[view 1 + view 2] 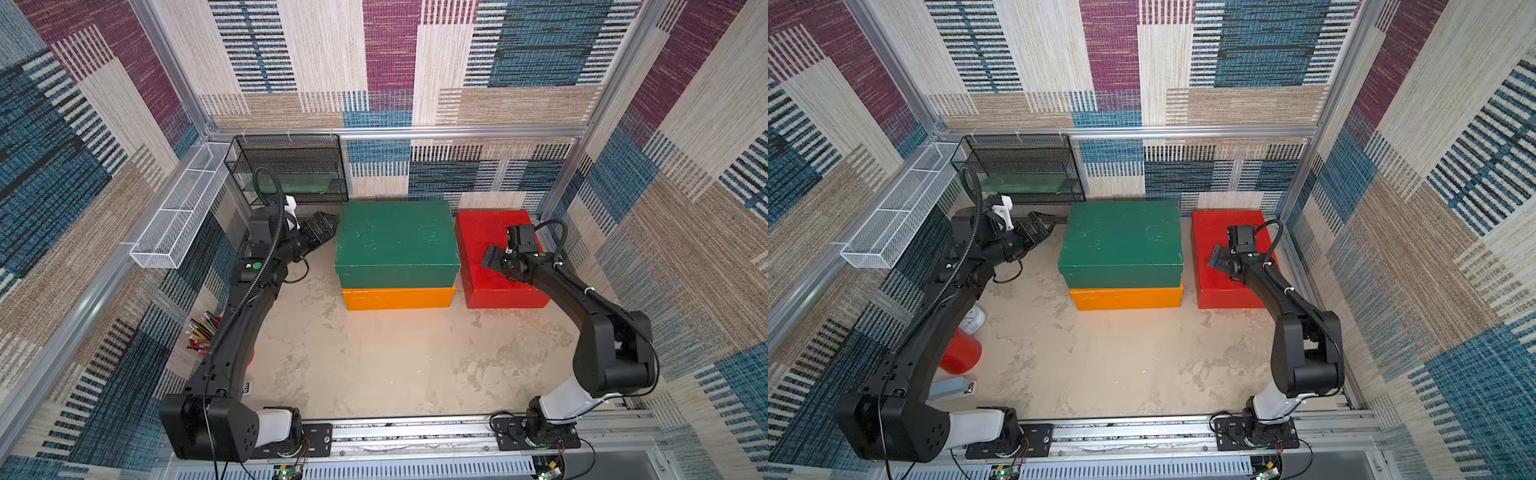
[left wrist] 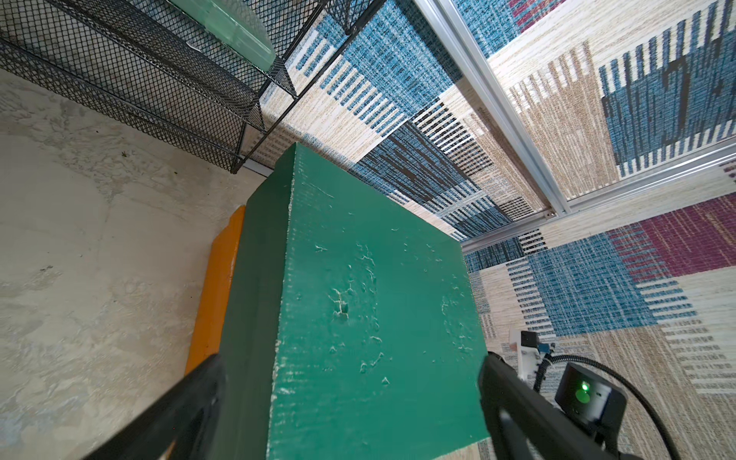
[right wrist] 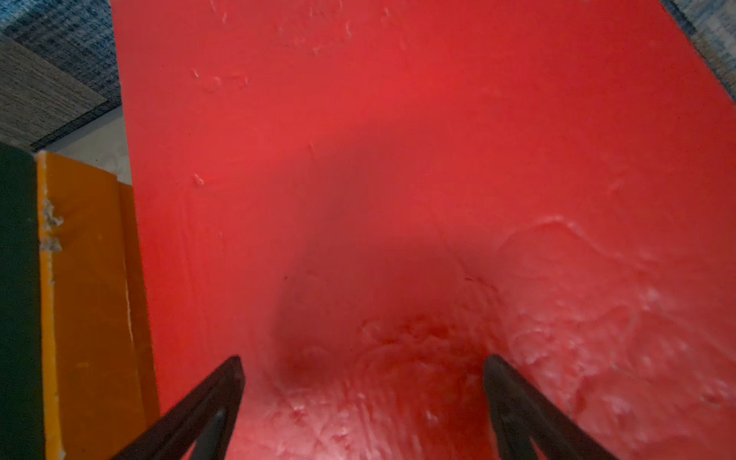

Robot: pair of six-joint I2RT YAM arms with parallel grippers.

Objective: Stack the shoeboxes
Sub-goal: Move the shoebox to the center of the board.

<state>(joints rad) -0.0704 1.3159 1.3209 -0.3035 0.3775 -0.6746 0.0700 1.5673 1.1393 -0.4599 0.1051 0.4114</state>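
green box [image 1: 395, 237]: sitting lid-up on top of the orange box [image 1: 399, 298], mid-table toward the back wall [image 1: 457, 174]. So I'm reading two of the three as already stacked.
orange box: lying flat on the table [image 1: 374, 365] as the base. Its front strip is peeking out from under the green box, so the pair isn't sitting totally flush.
red box [image 1: 482, 237]: sitting alone on the table just to the right of the stack, with a narrow gap between. Guessing it's the one going up last.
long axes: the green box and orange box are both running side to side, along the back wall. The red box is running front to back, a quarter turn off. All lids are facing up.
right gripper [image 3: 363, 362]: hanging low over the red lid, jaws spread wide, carrying nothing and throwing a shadow on the paint. Can't tell if it's touching.
left gripper [image 2: 354, 360]: jaws also gaping, nothing in them, sitting just beside the green box's left end.
why two arms: the red box is looking too broad for one jaw, so I'm betting on a two-sided squeeze plus a turn.
black mesh shelf [image 1: 291, 166]: standing right behind the left gripper, making that corner tight.
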